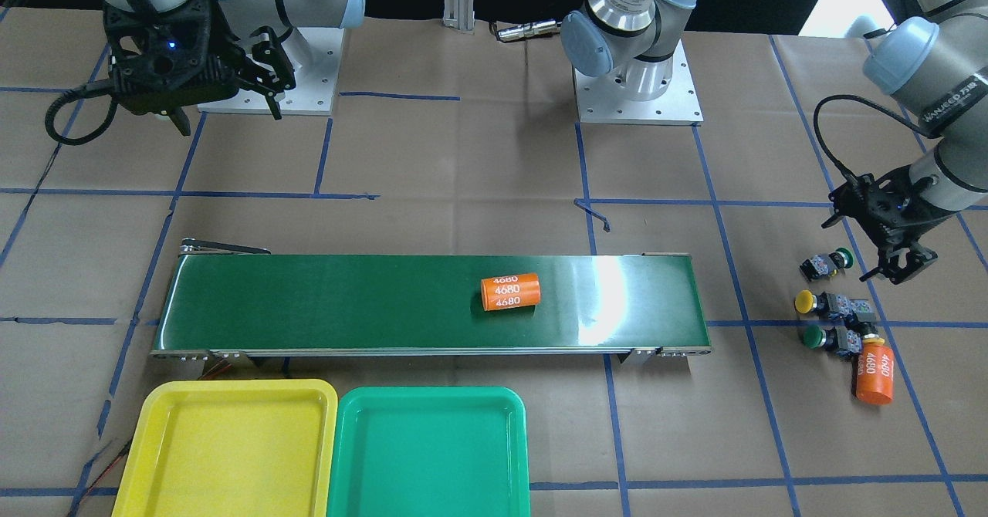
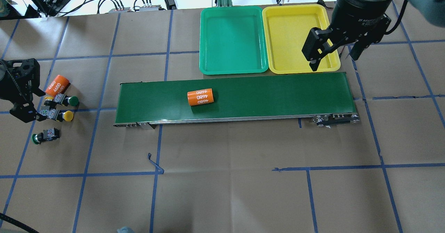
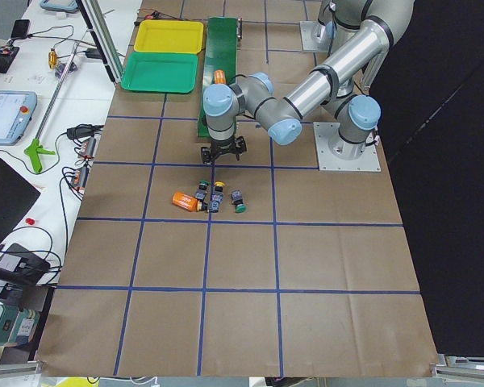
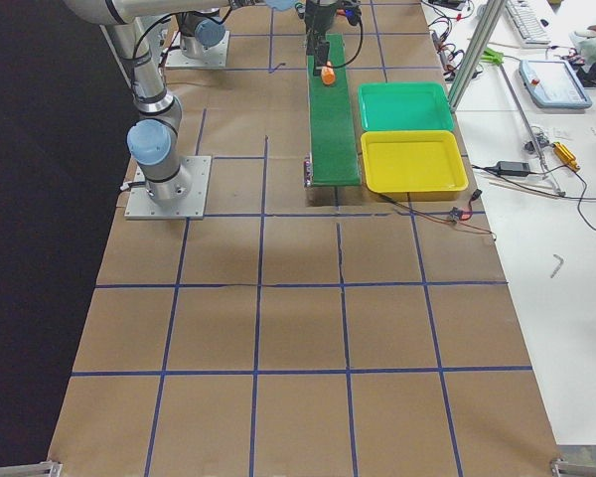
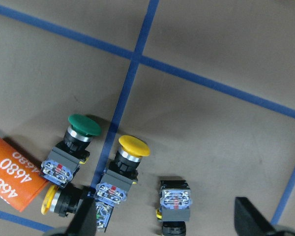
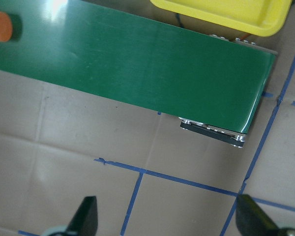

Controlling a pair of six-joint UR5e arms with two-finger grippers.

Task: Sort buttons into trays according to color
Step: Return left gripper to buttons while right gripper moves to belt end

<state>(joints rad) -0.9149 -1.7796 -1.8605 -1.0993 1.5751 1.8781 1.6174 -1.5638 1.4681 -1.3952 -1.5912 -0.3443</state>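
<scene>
Four buttons lie in a cluster at the robot's far left: a green-capped one (image 5: 79, 140), a yellow-capped one (image 5: 128, 157), a second yellow one (image 5: 56, 200) lying against an orange cylinder, and one (image 5: 174, 202) whose cap is cut off by the frame edge. In the front view the cluster reads as green (image 1: 830, 262), yellow (image 1: 818, 302) and green (image 1: 830, 339). My left gripper (image 1: 895, 268) hovers open and empty just beside them (image 5: 167, 226). My right gripper (image 2: 333, 59) is open and empty over the conveyor's end by the yellow tray (image 2: 295, 34). The green tray (image 2: 233, 38) is empty.
A long dark green conveyor belt (image 2: 260, 94) carries one orange "4680" cylinder (image 2: 200, 97). Another orange cylinder (image 1: 874, 374) lies touching the button cluster. Both trays (image 1: 231, 393) (image 1: 432, 401) sit side by side along the belt. Blue tape lines grid the brown table.
</scene>
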